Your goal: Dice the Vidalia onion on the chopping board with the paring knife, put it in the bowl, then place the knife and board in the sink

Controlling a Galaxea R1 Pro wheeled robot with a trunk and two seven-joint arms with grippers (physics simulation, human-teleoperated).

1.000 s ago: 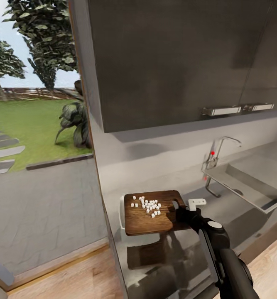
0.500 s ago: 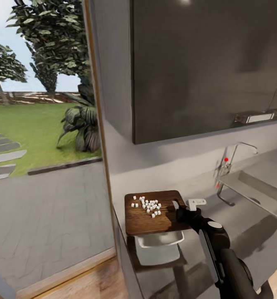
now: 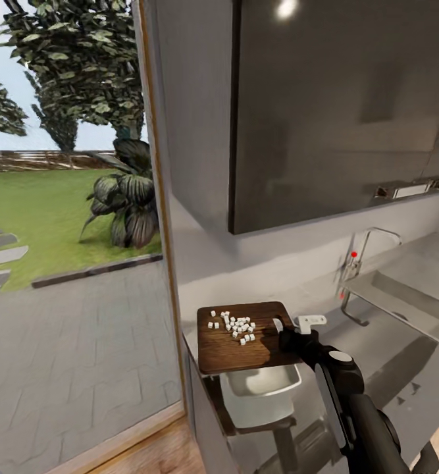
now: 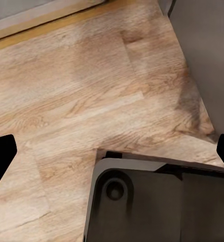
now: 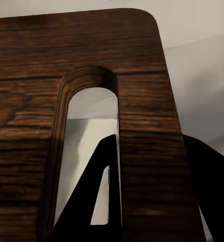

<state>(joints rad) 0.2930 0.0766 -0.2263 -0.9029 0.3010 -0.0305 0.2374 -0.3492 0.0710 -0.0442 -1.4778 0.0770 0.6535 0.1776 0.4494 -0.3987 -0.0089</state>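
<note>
Right tool (image 3: 286, 332) clamped on the handle end of the chopping board (image 3: 244, 335), holding it level above the left end of the grey counter (image 3: 377, 355). In the right wrist view, dark-brown grain of the same board (image 5: 142, 126) close up, oblong handle slot (image 5: 89, 151) near its rounded short end, one black finger (image 5: 99, 201) visible through the slot beneath the wood and another dark one past the board's edge. Heap of small white diced onion pieces (image 3: 235, 325) resting on the board's top, toward its far side. White bowl (image 3: 262, 388) on the counter directly beneath the near edge of the board, partly covered by it. Sink (image 3: 403, 296) with its tap (image 3: 364, 253) farther along the counter to the right, well apart from the board. Dark wall cabinet (image 3: 337, 112) above. Glass wall to the left, with paving, lawn and trees outside. In the left wrist view, left tool (image 4: 112, 154) spread wide with nothing between its black fingertips (image 4: 1, 156), aimed down at wooden floor (image 4: 91, 91) with part of the robot's dark base (image 4: 157, 201) below.
</note>
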